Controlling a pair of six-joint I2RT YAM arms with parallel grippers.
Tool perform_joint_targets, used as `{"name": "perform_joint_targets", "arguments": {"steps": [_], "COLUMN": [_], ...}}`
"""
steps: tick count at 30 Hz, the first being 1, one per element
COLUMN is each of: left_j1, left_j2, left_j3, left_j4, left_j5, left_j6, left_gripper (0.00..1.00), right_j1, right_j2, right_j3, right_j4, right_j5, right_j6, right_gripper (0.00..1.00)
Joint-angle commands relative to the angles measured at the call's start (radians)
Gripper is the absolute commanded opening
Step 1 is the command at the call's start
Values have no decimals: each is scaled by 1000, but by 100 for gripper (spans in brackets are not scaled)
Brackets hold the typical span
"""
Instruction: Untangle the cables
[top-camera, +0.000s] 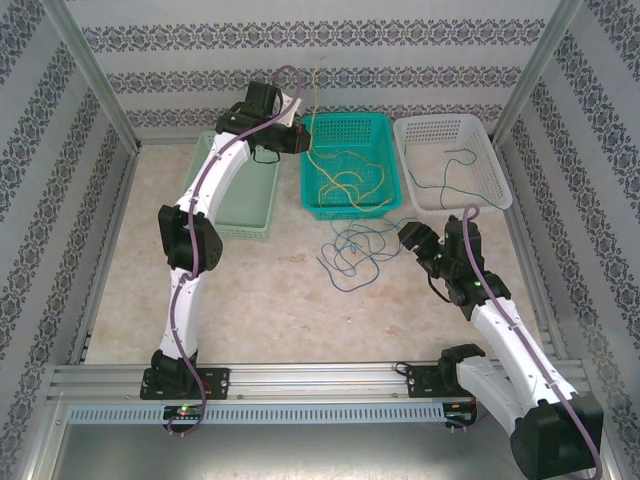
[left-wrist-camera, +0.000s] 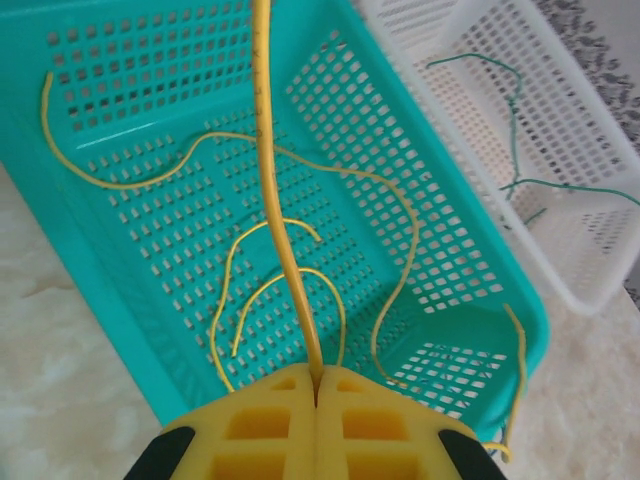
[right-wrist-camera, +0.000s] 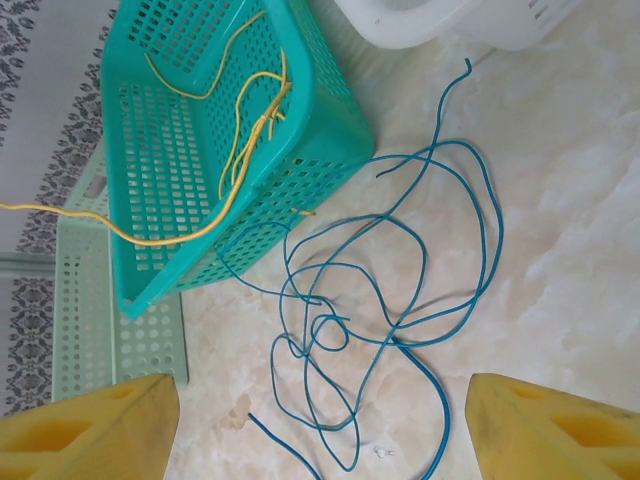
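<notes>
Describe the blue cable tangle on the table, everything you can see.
The blue cables look like thin, flexible, glossy wire. They lie slack in loose overlapping loops, flat on the marble-look table, in front of the teal basket. Several loops cross near the middle and free ends stick out. One loop reaches the basket's base, but contact is unclear. Nothing grips them.

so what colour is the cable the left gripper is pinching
Yellow. The cable pinched in the left gripper shows best in the left wrist view.
</notes>
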Motion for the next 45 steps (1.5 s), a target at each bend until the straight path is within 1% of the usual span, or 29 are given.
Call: {"name": "perform_joint_targets", "arguments": {"steps": [1, 4, 8, 14, 17, 19, 22, 31, 36, 39, 43, 45], "left_j1": [18, 19, 19, 18, 19, 19, 14, 11, -2, -20, -48, -58], "left_j2": [7, 36, 95, 136, 151, 161, 162, 145, 145, 145, 149, 149], "left_j3": [38, 48, 73, 73, 76, 76, 77, 81, 85, 85, 85, 85], "left_j4": [88, 107, 83, 90, 89, 82, 59, 55, 72, 63, 31, 14], "left_j5": [-27, -34, -38, -47, -71, -73, -78, -191, -154, -95, -35, -12], "left_j6": [-29, -27, -21, -9, -5, -1, 17, 47, 66, 104, 154, 171], "left_gripper": [0, 0, 0, 0, 4, 9, 9, 10, 13, 23, 55, 73], "right_j1": [11, 13, 20, 37, 49, 58, 72, 89, 95, 98, 98, 98], "right_j2": [-23, -32, -32, -26, -20, -18, -17, -3, -1, 3, 11, 18], "right_j3": [-21, -31, -28, -23, -20, -20, -19, -9, -8, -8, -11, -10], "right_j4": [-5, -4, -12, -18, -18, -20, -32, -54, -54, -58, -65, -69], "right_j5": [29, 37, 43, 63, 70, 80, 102, 124, 129, 129, 140, 137], "right_j6": [31, 43, 45, 50, 52, 53, 52, 52, 54, 52, 44, 37], "right_gripper": [75, 75, 74, 74, 74, 74, 74, 73, 74, 74, 74, 74]}}
